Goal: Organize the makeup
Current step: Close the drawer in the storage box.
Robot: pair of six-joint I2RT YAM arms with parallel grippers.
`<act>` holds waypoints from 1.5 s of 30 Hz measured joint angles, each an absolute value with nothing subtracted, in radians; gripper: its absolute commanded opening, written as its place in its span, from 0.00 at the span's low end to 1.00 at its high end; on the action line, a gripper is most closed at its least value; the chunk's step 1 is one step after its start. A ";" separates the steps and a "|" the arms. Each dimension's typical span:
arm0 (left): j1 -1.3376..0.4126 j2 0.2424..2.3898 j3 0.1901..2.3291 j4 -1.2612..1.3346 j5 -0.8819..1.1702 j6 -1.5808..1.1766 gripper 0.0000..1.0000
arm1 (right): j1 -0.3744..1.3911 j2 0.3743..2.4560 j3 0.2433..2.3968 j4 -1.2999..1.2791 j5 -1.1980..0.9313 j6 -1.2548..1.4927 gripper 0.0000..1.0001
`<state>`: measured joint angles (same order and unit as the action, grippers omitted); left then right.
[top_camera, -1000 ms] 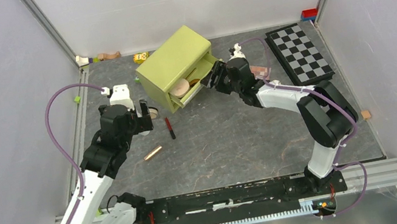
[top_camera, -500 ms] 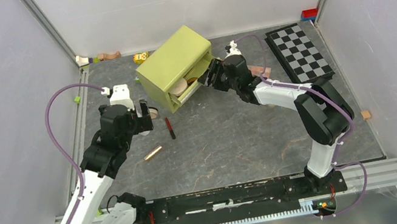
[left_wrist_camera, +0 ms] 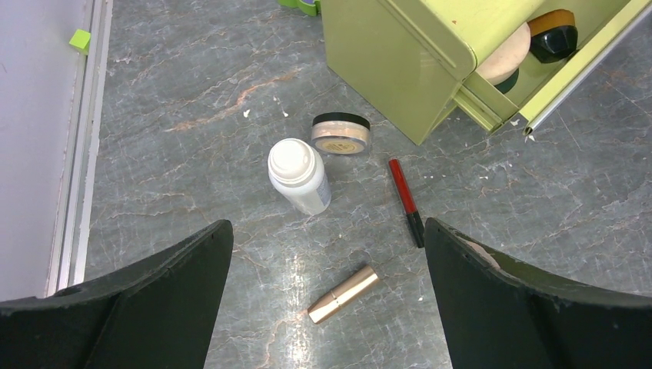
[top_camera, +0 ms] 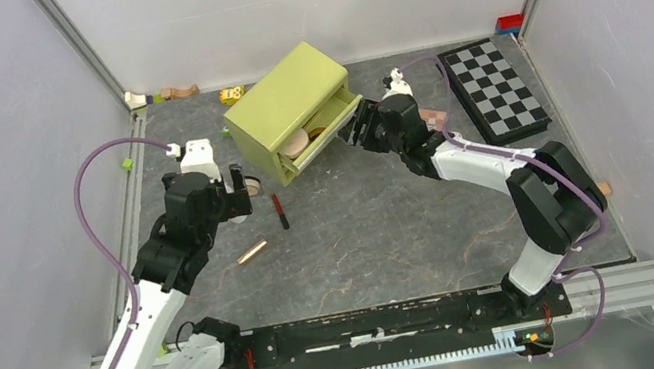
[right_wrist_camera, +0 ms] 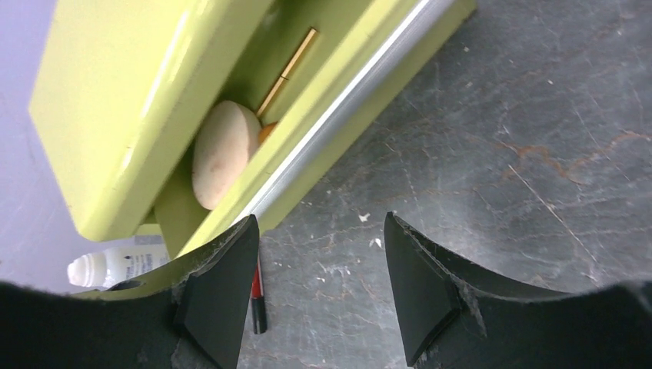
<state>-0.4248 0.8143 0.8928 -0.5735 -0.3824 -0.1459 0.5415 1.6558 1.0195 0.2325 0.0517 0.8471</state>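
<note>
On the floor below my open left gripper lie a white bottle, a round tan compact, a red-black pencil and a rose-gold tube. No finger touches them. The green box has its drawer part open, with a tan compact and a thin gold stick inside. My right gripper stands open at the drawer's front rail, its left finger close against it, nothing between the fingers. A pink-brown palette shows behind the right arm.
A chequered board lies at the back right, with red and blue blocks in the corner. Small toys and a yellow item sit along the back wall. A tan block is at the right edge.
The right gripper went in against the drawer front and came slightly back to the right. The drawer sits a little further in. The left arm has not moved.
</note>
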 measured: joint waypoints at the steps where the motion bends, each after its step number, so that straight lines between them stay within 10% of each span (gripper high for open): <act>1: -0.424 0.814 0.893 -0.574 -0.382 -0.146 1.00 | 0.542 1.656 1.017 0.224 0.055 0.847 0.67; 45: -0.422 0.814 0.893 -0.574 -0.382 -0.146 1.00 | 0.542 1.910 1.226 0.134 0.010 0.867 0.68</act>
